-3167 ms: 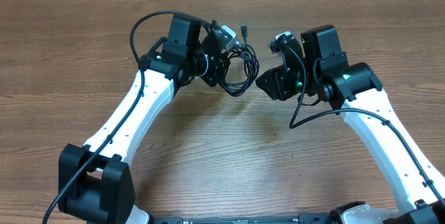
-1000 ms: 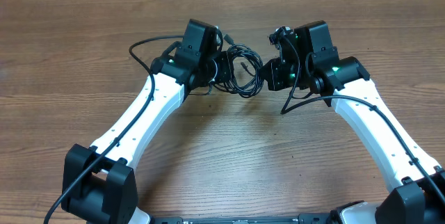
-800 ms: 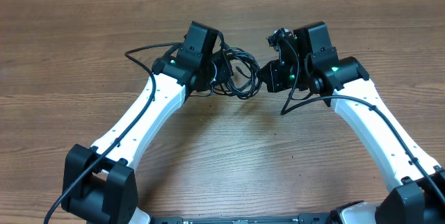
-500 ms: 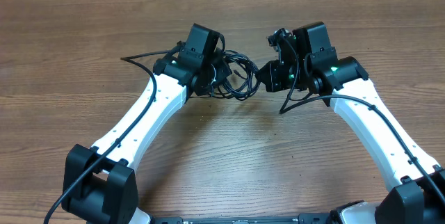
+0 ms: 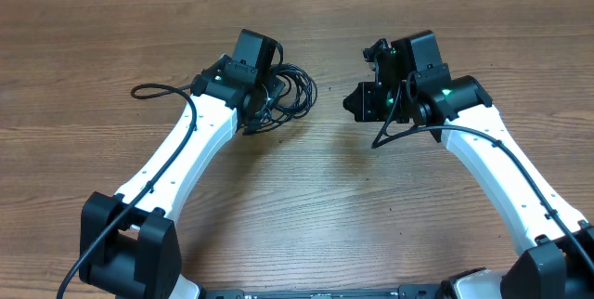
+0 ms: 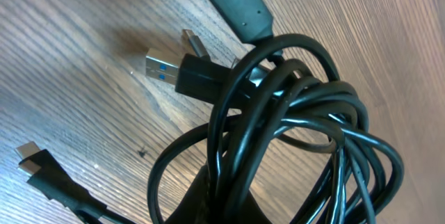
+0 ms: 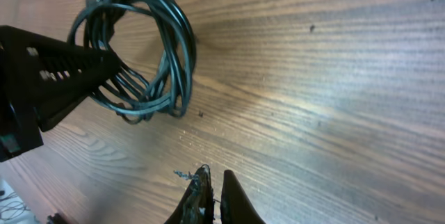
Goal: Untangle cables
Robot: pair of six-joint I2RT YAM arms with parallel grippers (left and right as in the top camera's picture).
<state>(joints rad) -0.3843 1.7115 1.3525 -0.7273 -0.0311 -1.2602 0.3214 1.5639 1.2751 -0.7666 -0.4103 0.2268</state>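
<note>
Near edge: my two arms rise from their bases and reach away over the wooden worktop [image 5: 316,206], left and right.

Mid-scene, the black wire [image 5: 153,90] on the left arm now bulges out further left than half a second ago.

Further out, on the right, the right end effector [image 5: 355,102] sits almost where it was a second ago. Its fingers [image 7: 233,200] are closed together in the right wrist view. I can't tell if anything tiny is pinched at the tips.

Main change: the gap. Half a second back the cables [image 5: 292,95] filled the space between the two end effectors, right up against the right one. Now the left arm has swung away left and taken the bundle with it, so bare wood shows between the bundle and the right end effector.

The left end effector [image 5: 276,97] is clamped on the cables. Its dark fingers [image 7: 104,60] poke into the coil, seen from the right wrist. The coil hangs off them, still tangled in loose loops.

Left wrist close-up: black loops fill the frame, wound over each other. A USB plug [image 6: 163,67] with a blue insert sticks out at left, and a second silver-tipped plug [image 6: 31,158] lies lower left.
</note>
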